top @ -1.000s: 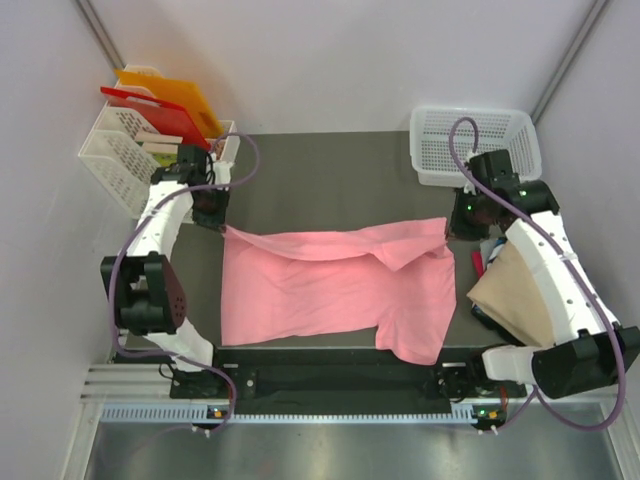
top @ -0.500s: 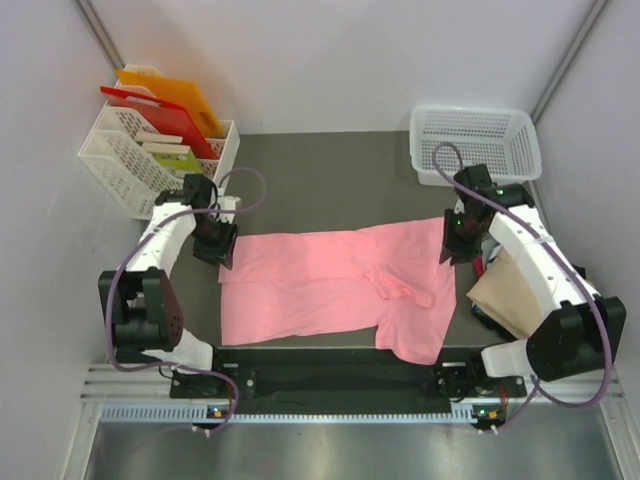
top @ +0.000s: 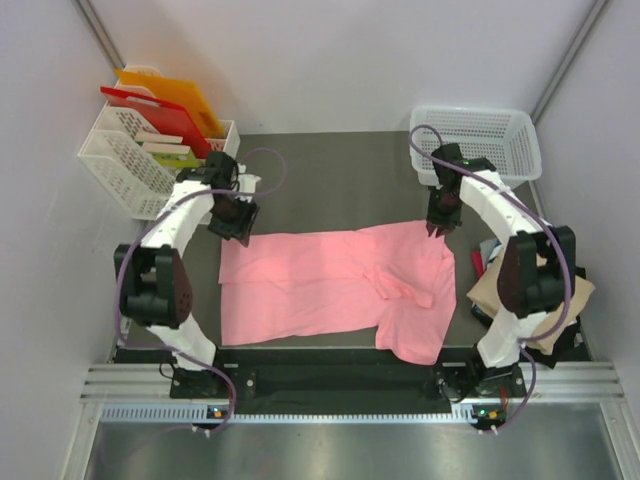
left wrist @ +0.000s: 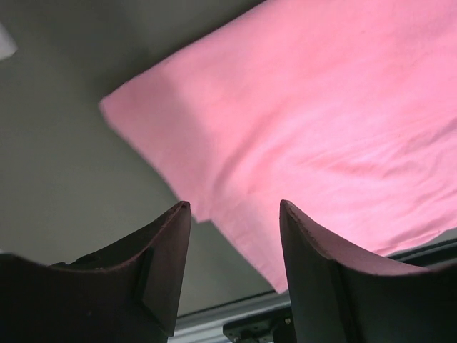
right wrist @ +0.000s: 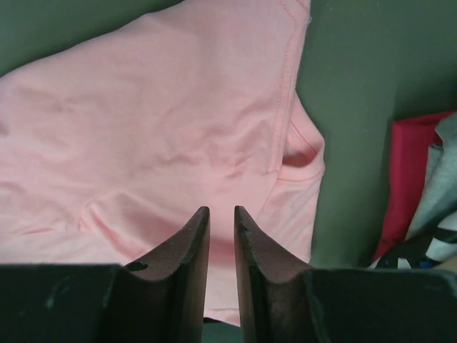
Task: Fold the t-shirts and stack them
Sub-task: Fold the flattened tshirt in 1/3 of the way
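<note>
Dropped flat since a second ago, the pink t-shirt (top: 335, 285); left jaws spread, right jaws barely parted, both empty at its far corners.

Pink tee (top: 320, 285) half-folded, flat at centre, tan tee (top: 488, 293) piled at rt

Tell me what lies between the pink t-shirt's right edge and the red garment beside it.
Only bare dark table separates pink t-shirt from red garment; the right wrist view shows it.

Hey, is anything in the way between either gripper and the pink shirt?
Nothing visible. The left gripper hangs open by the far left corner of the pink shirt. The right gripper hangs by its far right corner, with only air between.
</note>
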Robot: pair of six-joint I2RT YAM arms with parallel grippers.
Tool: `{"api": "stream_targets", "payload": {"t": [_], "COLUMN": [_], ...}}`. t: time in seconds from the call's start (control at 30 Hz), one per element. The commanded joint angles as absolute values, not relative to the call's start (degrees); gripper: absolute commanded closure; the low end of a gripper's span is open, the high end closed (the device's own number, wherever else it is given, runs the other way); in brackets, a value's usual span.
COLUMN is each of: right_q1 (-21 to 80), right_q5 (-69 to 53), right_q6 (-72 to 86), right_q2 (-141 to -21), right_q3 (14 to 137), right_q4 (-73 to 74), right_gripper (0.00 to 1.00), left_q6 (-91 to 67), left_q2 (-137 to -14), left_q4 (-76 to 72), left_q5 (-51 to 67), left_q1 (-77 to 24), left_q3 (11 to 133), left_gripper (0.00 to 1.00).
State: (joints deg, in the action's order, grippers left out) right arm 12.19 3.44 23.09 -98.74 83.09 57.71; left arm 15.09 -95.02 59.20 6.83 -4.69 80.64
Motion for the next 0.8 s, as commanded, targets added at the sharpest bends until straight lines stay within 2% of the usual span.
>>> {"api": "stream_targets", "payload": {"t": [0.0,0.23,0.5,0.77], "right_q1": [11.3,10.5,10.3,10.3], "right_q5": [6.8,5.7,3.8,3.4], "right_q6": [22.2,22.4,22.1,21.6], "right_q2": [-101.9,-110.1,-115.4,-122.6], "right_q3": [87.0,90.8,92.8,99.2], "right_q4": [54.8,53.3,52.4,54.1], "right_gripper": [0.79,0.81,0.82,0.82], "left_q6": [12.9,12.7,13.2,13.1], "left_q2": [-102.5,-110.3,-106.6,-109.9], "left_q4": [55.1,54.0,50.5,48.2], "left_q5": [7.8,6.9,4.1,1.8], "left_q1": [-8.0,-8.3,-8.2,-8.1], "left_q3": [83.1,83.9,72.7,73.1], "left_gripper": [0.43,0.47,0.48,0.50]}}
